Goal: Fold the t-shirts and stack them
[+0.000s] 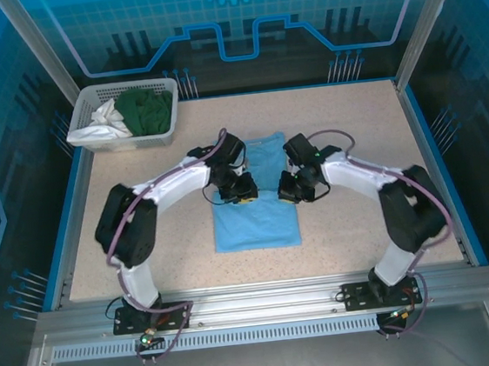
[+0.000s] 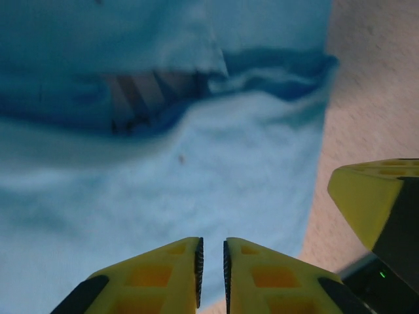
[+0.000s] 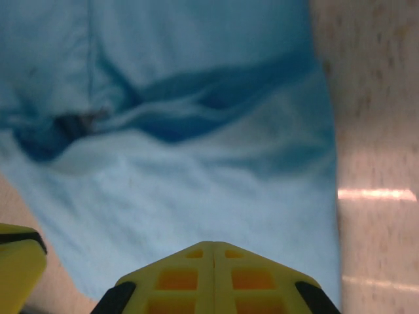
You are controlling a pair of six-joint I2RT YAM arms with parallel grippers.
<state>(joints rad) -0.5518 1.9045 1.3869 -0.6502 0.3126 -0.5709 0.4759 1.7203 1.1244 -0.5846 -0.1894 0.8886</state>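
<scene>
Hovering over the middle of the light blue t-shirt (image 1: pixel 257 221), the left end effector (image 2: pixel 212 258) has its jaws drawn to a thin slit with no cloth seen between them. The right end effector (image 3: pixel 213 252) is closed tight and looks empty too. The shirt lies at the centre of the tabletop (image 1: pixel 353 136), long axis running from near edge to far edge, a crease crossing it beneath both. Each arm flanks its own side, about equally near. A dark green garment (image 1: pixel 148 110) and a white garment (image 1: pixel 103 126) sit in the basket (image 1: pixel 92 145) at the far left corner.
</scene>
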